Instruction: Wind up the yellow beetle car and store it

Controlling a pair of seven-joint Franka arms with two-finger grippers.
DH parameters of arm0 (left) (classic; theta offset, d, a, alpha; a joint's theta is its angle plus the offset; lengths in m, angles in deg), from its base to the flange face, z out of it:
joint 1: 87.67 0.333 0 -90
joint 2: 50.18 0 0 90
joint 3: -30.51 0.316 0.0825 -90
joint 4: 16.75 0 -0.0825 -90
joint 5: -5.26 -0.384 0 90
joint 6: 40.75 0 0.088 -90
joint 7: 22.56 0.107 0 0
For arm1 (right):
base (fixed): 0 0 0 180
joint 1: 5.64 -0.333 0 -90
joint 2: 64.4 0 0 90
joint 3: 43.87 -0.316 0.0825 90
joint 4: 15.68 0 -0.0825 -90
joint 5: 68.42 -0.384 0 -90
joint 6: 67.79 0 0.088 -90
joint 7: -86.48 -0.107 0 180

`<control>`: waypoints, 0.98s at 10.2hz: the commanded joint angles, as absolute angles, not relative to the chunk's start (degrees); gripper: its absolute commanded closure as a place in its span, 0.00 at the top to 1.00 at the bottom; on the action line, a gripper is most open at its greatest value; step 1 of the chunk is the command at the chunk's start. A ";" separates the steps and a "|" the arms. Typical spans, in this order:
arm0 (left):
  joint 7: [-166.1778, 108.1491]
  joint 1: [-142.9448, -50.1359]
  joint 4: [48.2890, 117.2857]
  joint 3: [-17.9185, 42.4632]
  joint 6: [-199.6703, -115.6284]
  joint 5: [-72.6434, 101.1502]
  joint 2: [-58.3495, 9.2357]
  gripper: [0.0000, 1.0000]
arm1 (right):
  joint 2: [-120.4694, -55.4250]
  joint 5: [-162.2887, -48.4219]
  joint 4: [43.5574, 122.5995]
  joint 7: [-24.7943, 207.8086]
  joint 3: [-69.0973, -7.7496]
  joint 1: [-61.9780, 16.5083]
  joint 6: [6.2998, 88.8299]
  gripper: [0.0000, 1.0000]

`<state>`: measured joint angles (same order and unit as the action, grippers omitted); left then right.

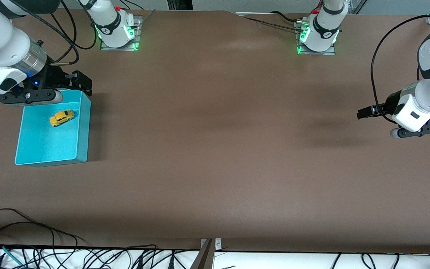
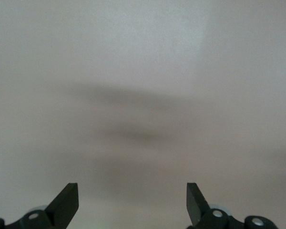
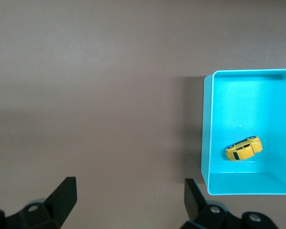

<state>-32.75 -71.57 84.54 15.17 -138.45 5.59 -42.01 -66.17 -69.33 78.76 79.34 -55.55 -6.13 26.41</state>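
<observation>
Car (image 1: pixel 62 118) | I see it inside the bin (image 1: pixel 82 129), toward its 12 o'clock wall | right gripper (image 1: pixel 71 83) over bare table beside the bin, left gripper (image 1: pixel 366 112) waiting over bare surface (image 1: pixel 215 149), both fingers wide, empty | risk: a return reach clips the bin wall.

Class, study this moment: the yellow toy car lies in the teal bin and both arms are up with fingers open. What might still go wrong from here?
1. The yellow beetle car appears to sit upright in the teal bin; if wound, it might whirr or shift.
2. The right gripper hangs open over the table beside the bin's wall; a careless descent may knock the bin.
3. The left gripper waits open over bare table, little risk.
</observation>
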 commanded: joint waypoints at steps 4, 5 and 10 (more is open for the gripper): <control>-31.79 -71.41 83.09 14.95 -136.99 6.23 -41.74 1.00 | -67.30 -68.16 76.96 88.29 -53.73 -5.55 24.67 1.00; -31.79 -71.41 83.09 14.95 -136.99 6.23 -41.74 1.00 | -67.30 -68.24 76.70 89.97 -52.85 -5.55 23.62 1.00; -31.79 -71.41 83.09 14.95 -136.99 6.23 -41.74 1.00 | -67.30 -68.25 76.69 91.13 -52.13 -5.55 22.82 1.00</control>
<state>-32.75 -71.57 84.54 15.17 -138.45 5.59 -42.01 -66.54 -68.72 78.67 90.19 -51.91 -5.66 24.44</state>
